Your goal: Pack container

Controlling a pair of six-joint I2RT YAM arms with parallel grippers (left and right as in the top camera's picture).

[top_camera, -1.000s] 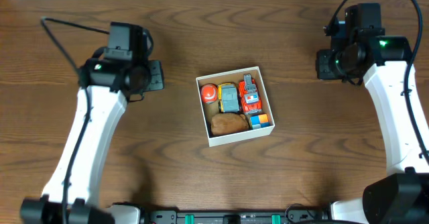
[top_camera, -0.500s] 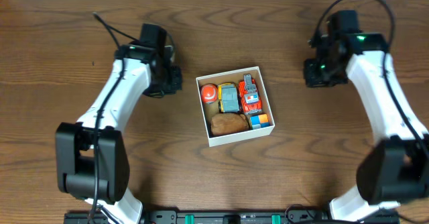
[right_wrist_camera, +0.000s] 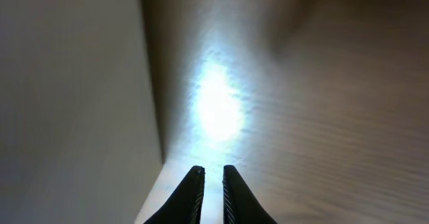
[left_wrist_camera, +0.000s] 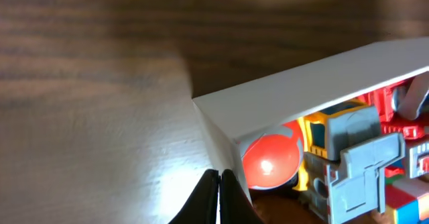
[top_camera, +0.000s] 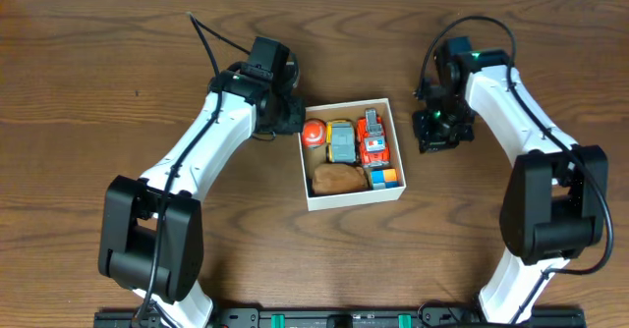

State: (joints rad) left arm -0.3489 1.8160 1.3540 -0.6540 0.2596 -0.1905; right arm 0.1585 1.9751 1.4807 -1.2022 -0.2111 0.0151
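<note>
The container point(top_camera: 355, 199) sat near the middle of the counter point(top_camera: 108, 43), turned slightly out of square with its edge. It was a shallow, square, open-topped box with thin white walls, and a little tan-brown floor showed between the things inside. From the left wrist view its near corner point(left_wrist_camera: 305, 93) appeared as a clean white edge over the dark wood.

Small toys filled the box. A red-orange ball point(top_camera: 314, 133) lay in the far left corner. Beside it stood a yellow and grey truck point(top_camera: 341, 141), then a red vehicle point(top_camera: 371, 138) against the right wall. A brown lump point(top_camera: 337, 178) took the near left part, and a blue and orange block point(top_camera: 384, 178) sat in the near right corner.

The left claw point(top_camera: 286, 120) was just beside the far left corner of the box. In its own camera the tips point(left_wrist_camera: 218, 174) were pressed together with only a hairline between them, right at the left wall; whether they touched the wall could not be told.

The right claw point(top_camera: 433, 137) was down near the right wall, outside the box. Its tips point(right_wrist_camera: 212, 170) stood narrow, a thin strip of lit counter showing between them, holding nothing. A pale, blurred flat surface filled the left of that view.
</note>
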